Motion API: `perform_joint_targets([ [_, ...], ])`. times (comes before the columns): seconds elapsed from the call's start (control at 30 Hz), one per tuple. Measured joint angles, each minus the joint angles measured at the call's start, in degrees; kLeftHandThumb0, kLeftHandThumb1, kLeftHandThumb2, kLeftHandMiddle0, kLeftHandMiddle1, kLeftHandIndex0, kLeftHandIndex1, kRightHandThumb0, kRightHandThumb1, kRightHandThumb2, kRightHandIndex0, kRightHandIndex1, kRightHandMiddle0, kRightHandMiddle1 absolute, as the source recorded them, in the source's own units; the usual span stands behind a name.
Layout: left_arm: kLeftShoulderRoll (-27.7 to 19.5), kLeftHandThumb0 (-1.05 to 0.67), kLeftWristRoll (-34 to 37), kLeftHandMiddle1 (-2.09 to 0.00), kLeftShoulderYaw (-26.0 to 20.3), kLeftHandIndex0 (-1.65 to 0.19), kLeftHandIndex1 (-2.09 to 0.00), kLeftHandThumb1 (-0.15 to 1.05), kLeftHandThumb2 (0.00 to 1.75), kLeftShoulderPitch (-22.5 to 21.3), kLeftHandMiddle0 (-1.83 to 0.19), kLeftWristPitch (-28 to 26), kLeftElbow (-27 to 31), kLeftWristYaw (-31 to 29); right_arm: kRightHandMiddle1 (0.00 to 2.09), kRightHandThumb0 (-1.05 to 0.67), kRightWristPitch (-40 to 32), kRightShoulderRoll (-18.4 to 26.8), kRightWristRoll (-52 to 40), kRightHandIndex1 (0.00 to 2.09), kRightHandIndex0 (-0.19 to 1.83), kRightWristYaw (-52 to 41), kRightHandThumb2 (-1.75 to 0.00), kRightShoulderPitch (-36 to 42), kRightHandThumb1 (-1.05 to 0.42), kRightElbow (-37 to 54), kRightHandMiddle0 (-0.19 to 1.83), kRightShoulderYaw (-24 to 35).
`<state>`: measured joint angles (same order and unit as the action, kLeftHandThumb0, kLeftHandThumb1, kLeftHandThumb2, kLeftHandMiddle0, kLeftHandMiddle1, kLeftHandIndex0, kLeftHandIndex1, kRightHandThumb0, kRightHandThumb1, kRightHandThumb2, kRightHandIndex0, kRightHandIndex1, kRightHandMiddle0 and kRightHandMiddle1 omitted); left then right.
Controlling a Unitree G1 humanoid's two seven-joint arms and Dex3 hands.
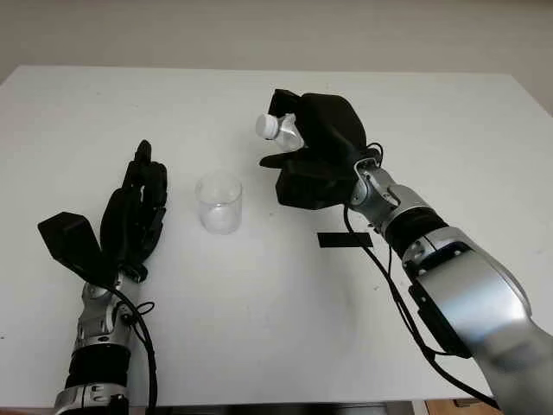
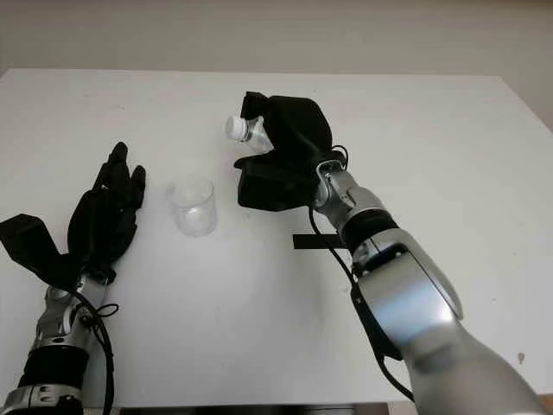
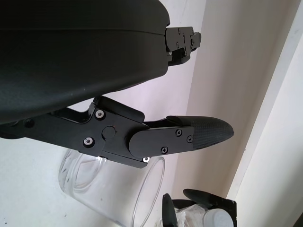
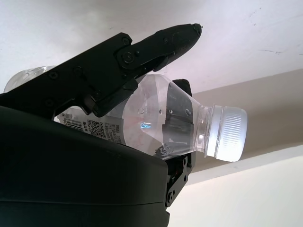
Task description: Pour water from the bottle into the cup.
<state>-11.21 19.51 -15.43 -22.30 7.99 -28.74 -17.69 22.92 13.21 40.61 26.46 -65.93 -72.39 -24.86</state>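
White-capped clear bottle [image 1: 282, 128], clear cup [image 1: 219, 202]

White table [image 1: 259, 328] fills most of the scene, matte and evenly lit, its far edge running straight across from left to right and its right edge slanting outward toward the near right corner. Plain pale beige wall [image 1: 259, 30] behind the far edge, bare, shading a little darker toward the top. Small black rectangular strip [image 1: 344, 239] lies flat on the tabletop right of centre; a sliver of brown floor [image 1: 454, 406] shows past the table's near right corner, and soft diffuse light gives only faint shadows on the white surface.
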Motion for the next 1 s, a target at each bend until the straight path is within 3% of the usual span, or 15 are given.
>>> perform_joint_targets([
  [0.27,0.1,-0.75,0.0,-0.05,0.1,0.12,-0.04,1.05,0.47,-0.1,0.13,0.3,-0.1,0.3,2.09,-0.43,0.0,-1.2,0.0,2.09,1.33,0.0,-0.22,-1.3,-1.05,-0.3,0.98,-1.1],
  [0.47,0.4,-0.75,0.0,-0.05,0.1,0.13,-0.04,1.05,0.45,-0.1,0.14,0.5,-0.1,0.4,2.09,-0.45,-0.8,-1.4,2.0,2.09,1.19,0.3,-0.26,-1.8,-1.05,-0.5,0.92,-3.8],
  [1.0,1.2,-0.75,0.0,-0.05,0.0,0.13,-0.04,1.05,0.46,-0.1,0.14,1.0,0.0,0.4,2.09,-0.41,-1.6,-1.4,10.3,2.09,1.37,6.9,-0.18,-2.5,-1.05,-0.5,0.83,-12.4],
])
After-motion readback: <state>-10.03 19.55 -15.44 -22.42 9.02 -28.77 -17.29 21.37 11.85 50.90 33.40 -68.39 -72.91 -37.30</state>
